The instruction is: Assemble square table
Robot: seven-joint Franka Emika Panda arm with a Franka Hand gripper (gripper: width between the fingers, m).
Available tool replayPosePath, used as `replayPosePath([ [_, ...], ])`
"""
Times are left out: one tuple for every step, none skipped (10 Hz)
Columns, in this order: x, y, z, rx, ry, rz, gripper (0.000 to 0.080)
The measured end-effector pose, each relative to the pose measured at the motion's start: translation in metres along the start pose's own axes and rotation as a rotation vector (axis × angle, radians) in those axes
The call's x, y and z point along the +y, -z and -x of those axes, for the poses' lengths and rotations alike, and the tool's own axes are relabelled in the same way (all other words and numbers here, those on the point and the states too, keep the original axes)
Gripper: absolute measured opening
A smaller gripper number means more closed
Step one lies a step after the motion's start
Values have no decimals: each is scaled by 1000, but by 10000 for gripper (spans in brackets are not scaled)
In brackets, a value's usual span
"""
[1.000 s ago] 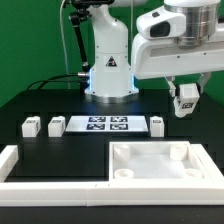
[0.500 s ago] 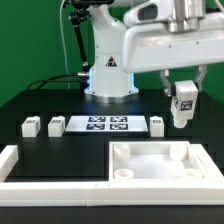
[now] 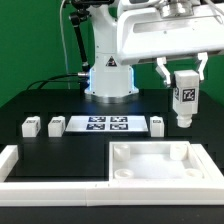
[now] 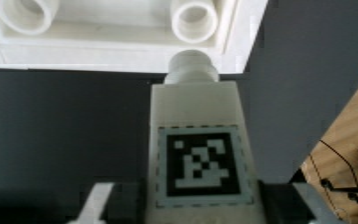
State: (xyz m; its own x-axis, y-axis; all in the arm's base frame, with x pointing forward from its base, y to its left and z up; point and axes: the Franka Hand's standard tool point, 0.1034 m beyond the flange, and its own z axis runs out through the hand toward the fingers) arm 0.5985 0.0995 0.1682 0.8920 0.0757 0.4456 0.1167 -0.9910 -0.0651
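My gripper (image 3: 184, 88) is shut on a white tagged leg block (image 3: 185, 98) and holds it upright in the air, above the far right corner of the square table slab (image 3: 160, 172). In the wrist view the leg (image 4: 199, 140) fills the middle, its tag facing the camera and its round peg end pointing at the slab's rim (image 4: 247, 40); both fingers (image 4: 101, 205) press its sides. Three more leg blocks lie on the black table: two (image 3: 30, 127) (image 3: 55, 125) at the exterior view's left and one (image 3: 157, 125) to the right of the marker board.
The marker board (image 3: 105, 124) lies flat in front of the robot base (image 3: 108, 75). A long white border rail (image 3: 50, 184) runs along the front and left side. The slab's round sockets (image 4: 197, 18) show in the wrist view.
My gripper has risen with the leg block and turned it from tilted to upright, staying at the exterior view's right.
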Motion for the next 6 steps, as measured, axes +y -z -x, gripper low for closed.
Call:
replayPosePath([
  [0,-3,-1,12,0,-1,291],
  [-1,-18,4,20,-1,-3,291],
  [-2,-33,1,17,-3,-5,291],
  [-1,-46,-6,20,-8,-7,291],
  [-1,-55,-8,21,-13,-10,291],
  [-6,-64,-8,19,-10,-15,291],
])
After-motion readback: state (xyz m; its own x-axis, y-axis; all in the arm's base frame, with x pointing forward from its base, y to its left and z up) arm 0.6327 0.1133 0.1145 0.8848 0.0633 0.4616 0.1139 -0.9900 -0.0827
